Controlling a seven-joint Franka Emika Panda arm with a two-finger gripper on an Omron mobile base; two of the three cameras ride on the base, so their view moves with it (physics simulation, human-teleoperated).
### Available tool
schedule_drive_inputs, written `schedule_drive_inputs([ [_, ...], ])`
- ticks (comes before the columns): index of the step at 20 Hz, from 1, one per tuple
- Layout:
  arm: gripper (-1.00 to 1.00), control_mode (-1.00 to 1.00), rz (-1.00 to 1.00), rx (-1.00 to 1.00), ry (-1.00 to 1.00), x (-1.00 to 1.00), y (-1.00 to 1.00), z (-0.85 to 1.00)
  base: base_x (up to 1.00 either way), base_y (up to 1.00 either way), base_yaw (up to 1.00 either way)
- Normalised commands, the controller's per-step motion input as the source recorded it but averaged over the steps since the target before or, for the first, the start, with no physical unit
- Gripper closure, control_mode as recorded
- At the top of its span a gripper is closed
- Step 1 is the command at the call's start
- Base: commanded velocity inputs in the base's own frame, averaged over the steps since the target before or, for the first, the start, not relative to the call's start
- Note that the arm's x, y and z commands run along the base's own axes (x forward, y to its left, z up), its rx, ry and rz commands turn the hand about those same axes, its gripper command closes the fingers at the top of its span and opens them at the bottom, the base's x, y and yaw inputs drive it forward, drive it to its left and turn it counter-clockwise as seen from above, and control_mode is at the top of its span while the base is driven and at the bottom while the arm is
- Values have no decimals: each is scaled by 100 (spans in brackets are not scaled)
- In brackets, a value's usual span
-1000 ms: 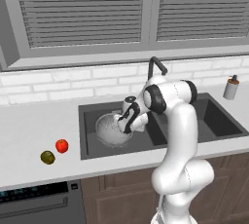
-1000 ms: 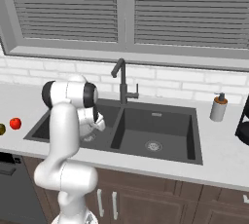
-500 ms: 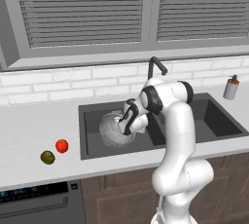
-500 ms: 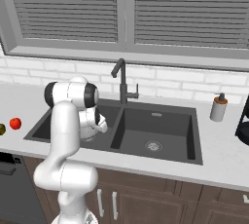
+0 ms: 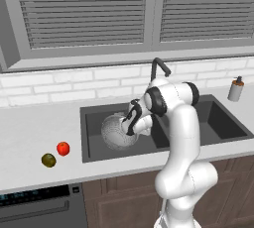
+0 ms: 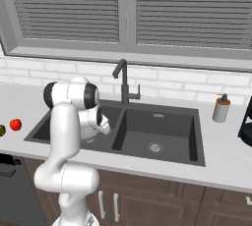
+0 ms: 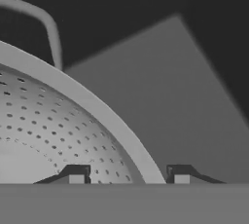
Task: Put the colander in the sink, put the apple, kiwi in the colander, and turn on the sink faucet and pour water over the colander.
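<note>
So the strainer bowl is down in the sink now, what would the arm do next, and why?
Probably lift the gripper straight up off the colander. The colander already sits in the left basin of the sink, and the jaws stand apart on either side of its rim. The apple and kiwi wait on the counter, so one of them likely comes next.

The white arm rises at the lower left, its hand reaching down into the left basin of the sink. The sink faucet stands behind the divider. On the counter – far left – the apple sits just beside the kiwi; a soap dispenser stands at right.
</note>
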Motion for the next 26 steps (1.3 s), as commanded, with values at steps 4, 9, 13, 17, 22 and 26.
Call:
schedule_drive_inputs([
  [4,100,-100,-12,0,9,0,-42,34,0,0,0],
  [9,100,-100,-9,0,5,0,-34,25,0,0,0],
  [13,100,-100,-8,0,4,0,-32,2,0,0,0],
  [17,100,-100,-6,-1,2,0,-22,0,0,0,0],
  [22,100,-100,-1,0,0,0,1,-13,0,0,0],
  [26,100,-100,0,0,0,0,0,0,0,0,0],
])
